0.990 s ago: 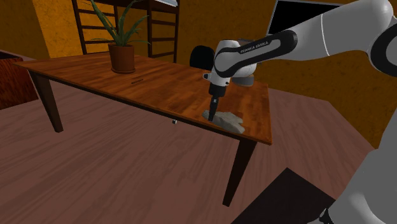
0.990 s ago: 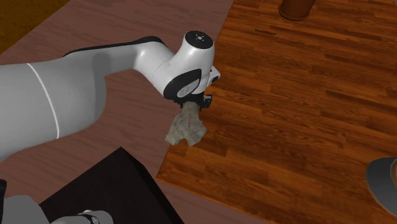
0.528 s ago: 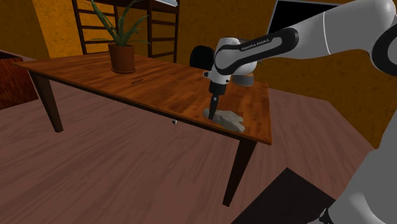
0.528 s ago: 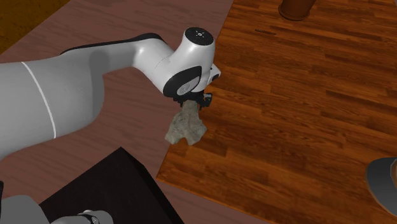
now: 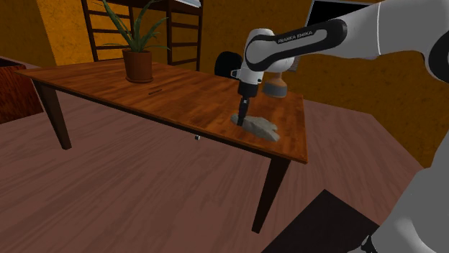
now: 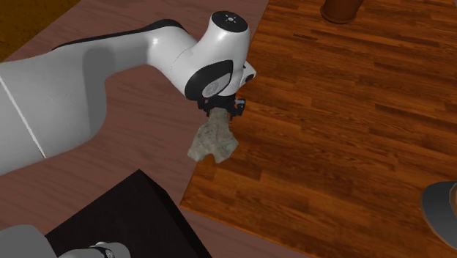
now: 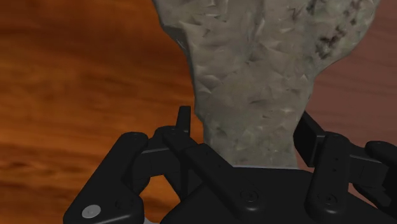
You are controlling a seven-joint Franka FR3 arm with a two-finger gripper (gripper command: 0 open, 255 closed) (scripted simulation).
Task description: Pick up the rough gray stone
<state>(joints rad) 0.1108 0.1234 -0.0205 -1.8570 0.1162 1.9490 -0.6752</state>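
My gripper [image 7: 245, 137] is clamped on the rough grey stone [image 7: 254, 76]: my two black fingers [image 7: 184, 124] pinch its narrow end from either side, and the stone widens as it runs out sideways from my fingers. Its long axis lies roughly across my fingers' reach. In the shoulder view it slants from my fingertips down toward that view's right, with the broad end lowest. I cannot tell whether that low end touches the wood.

The stone sits at the table's [image 5: 180, 97] end nearest my stand [image 6: 124, 220], close to the corner. In the second exterior view its broad end lies over the table's edge, with brown floor [image 5: 129, 194] beside it. So there is little tabletop on the stand's side of the stone.

Farther off, bare wood stretches toward the shoulder view's left. A potted plant [image 5: 137, 61] stands at the far end, well apart from the stone. Behind it are a ladder-like shelf [image 5: 180, 32] and an orange wall [image 5: 65, 29].
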